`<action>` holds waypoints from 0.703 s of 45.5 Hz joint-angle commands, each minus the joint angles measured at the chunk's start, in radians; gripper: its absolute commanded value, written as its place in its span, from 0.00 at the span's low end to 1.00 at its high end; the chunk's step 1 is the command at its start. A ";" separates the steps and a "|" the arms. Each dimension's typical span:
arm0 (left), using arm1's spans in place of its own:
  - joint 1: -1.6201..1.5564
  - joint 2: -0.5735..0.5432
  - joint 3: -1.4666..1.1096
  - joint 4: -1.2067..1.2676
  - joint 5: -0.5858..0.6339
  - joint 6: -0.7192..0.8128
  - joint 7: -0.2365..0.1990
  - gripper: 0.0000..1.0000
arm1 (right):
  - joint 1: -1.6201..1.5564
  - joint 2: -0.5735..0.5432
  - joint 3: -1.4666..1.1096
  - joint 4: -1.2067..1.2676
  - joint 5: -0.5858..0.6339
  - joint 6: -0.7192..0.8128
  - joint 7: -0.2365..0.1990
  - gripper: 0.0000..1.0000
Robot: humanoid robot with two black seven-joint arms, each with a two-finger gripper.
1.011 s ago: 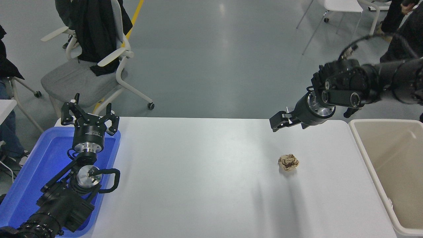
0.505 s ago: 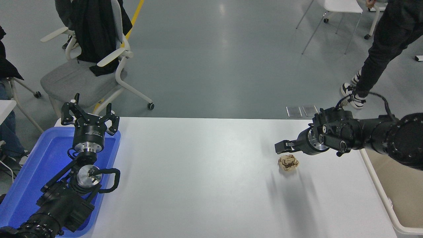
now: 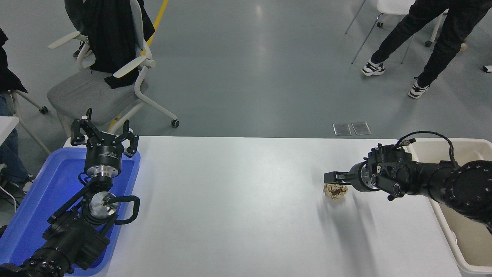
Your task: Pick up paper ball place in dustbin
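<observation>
nearest the camera, left of the ball and well apart from it, the left gripper (image 3: 104, 135) is parked over a blue tray (image 3: 23, 215), fingers spread, holding nothing.

ball (image 3: 335, 191) sits on the table (image 3: 230, 200), right of centre, near the bin (image 3: 453, 227) but not touching it. one ball, intact, not lifted as far as i can tell.

right gripper (image 3: 333, 180) comes in from the bin side, arm lying low across the bin's near-left rim. its tip is at the ball's far edge, touching or just above it; from this angle i cannot tell whether the fingers are apart or together, or whether they straddle the ball. only one dark finger block is clearly visible.

step, my read: reach/grasp phase, pick not confirmed. next move calls for the fingers to sit either side of the ball, close, and lift before swinging right over the bin. risk: the wad is light and may skid away from the bin if nudged instead of pinched.

beyond the ball: floor, a chair (image 3: 96, 77) with a dark jacket far left, a white chair far right, one person's legs (image 3: 423, 38) walking, well apart from the table.

count: ball 1, bin 1, tray 1, grippers 2, chairs 3, none fully visible.
</observation>
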 commanded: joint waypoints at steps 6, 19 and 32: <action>0.000 0.000 0.000 0.000 0.000 0.000 0.000 0.99 | -0.041 0.008 0.033 -0.006 -0.007 -0.018 -0.009 1.00; 0.000 0.000 0.000 0.001 0.000 0.000 0.000 0.99 | -0.063 0.028 0.034 -0.006 -0.006 -0.041 -0.027 0.27; 0.000 0.000 0.000 0.000 0.000 0.000 0.000 0.99 | -0.057 0.021 0.065 -0.008 -0.006 -0.044 -0.030 0.00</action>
